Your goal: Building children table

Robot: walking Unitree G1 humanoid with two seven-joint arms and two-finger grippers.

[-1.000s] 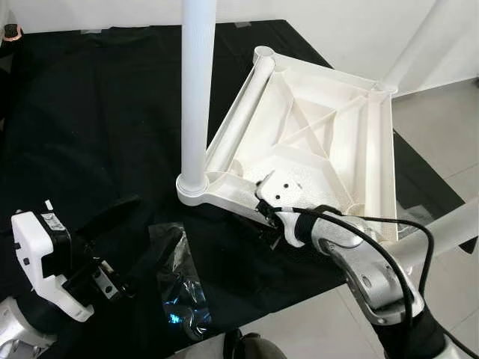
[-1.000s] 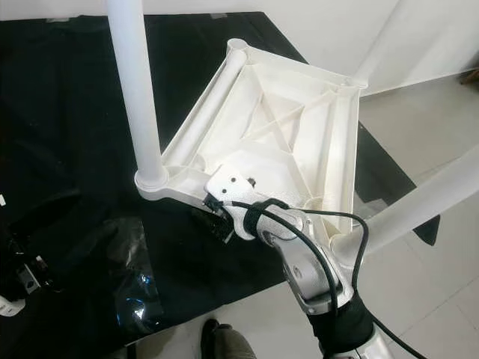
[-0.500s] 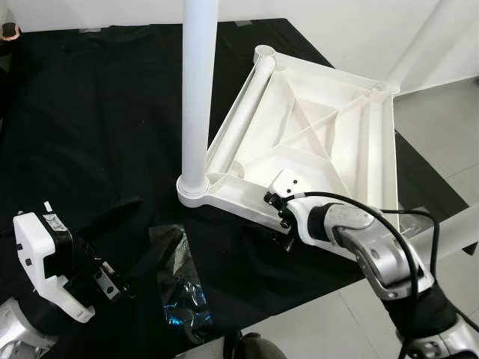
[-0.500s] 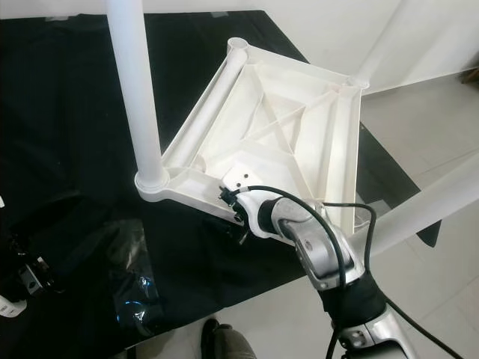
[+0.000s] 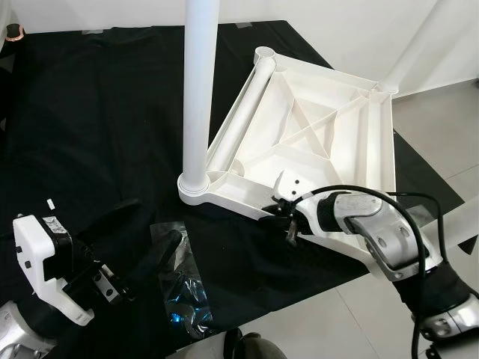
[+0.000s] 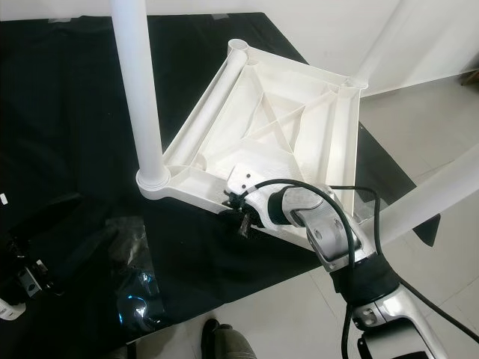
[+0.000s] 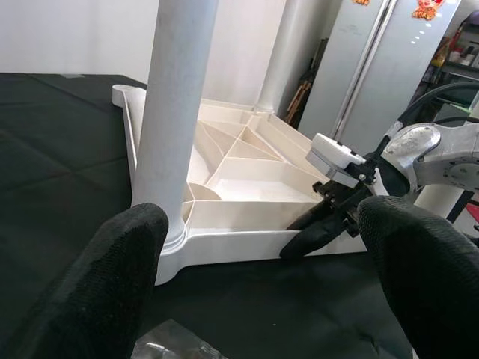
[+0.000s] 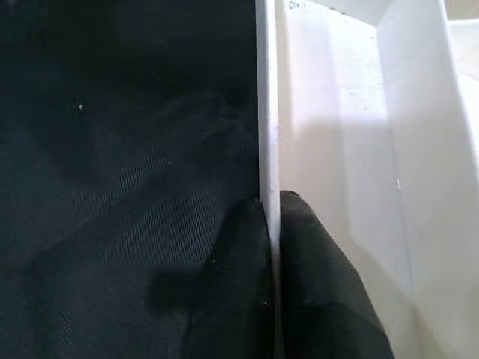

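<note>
Tabletop: I saw the white plastic children's tabletop [image 5: 314,138] lying upside down, ribbed underside up, on the black cloth [image 5: 90,120] spread over a table.
Leg: one white round plastic leg [image 5: 198,90] stood upright in the tabletop's near-left corner socket.
Right end effector: my right end effector [image 8: 271,224] was pinching the tabletop's thin near edge wall, one black finger [image 8: 236,284] outside and the other inside.
Left end effector: my left end effector [image 7: 262,292] hung low over the cloth, fingers spread wide, pointing toward the leg's base.
Bag: a clear crumpled plastic bag [image 5: 179,288] lay on the cloth beside the left end effector.
Floor: pale tiles [image 5: 441,149] showed past the cloth's right edge.
</note>
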